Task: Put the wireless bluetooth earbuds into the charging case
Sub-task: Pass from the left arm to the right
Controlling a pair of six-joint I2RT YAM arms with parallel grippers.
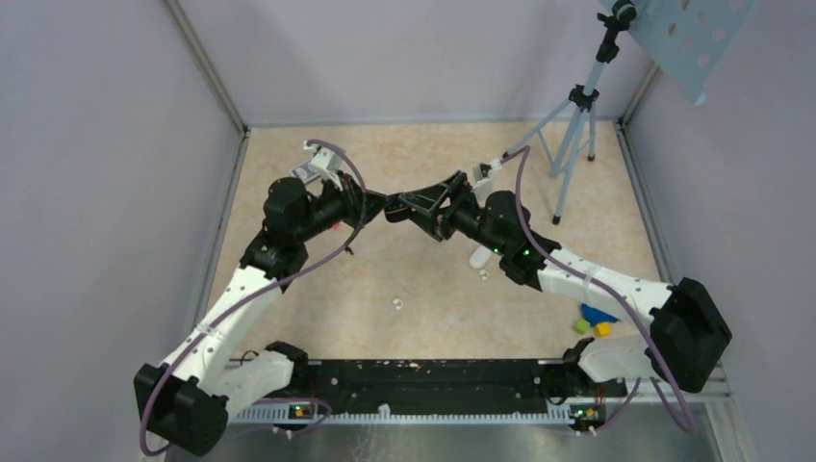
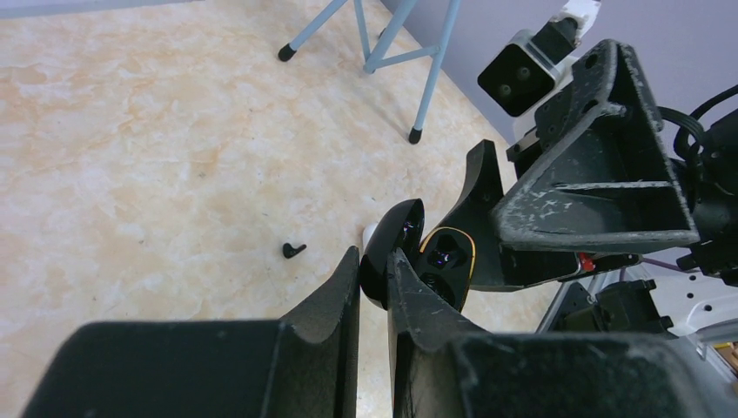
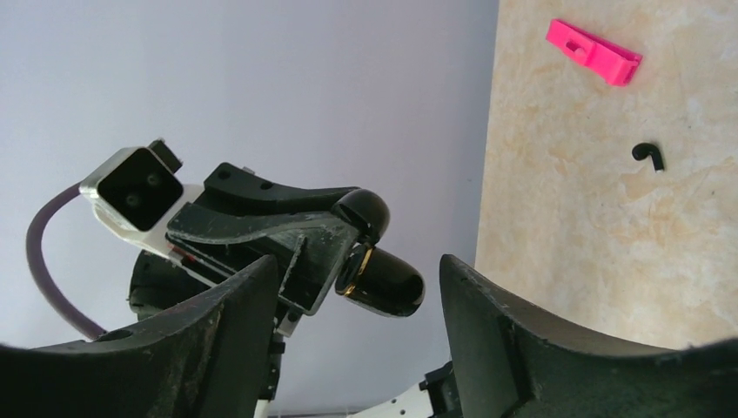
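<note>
1. The left gripper is clamped tight on a glossy black hinged shell (gold-rimmed inside).
2. The right gripper is spread wide, its jaws flanking that shell with nothing gripped.
3. A white object is seen on the table beside the right arm, with one small white piece just beside it and another well apart

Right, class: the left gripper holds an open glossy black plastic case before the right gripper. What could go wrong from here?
The left gripper pinches the glossy black plastic case by one end only; a nudge could twist it loose. The open right gripper sits close beside it; a misjudged approach may snap its lid shut.
</note>
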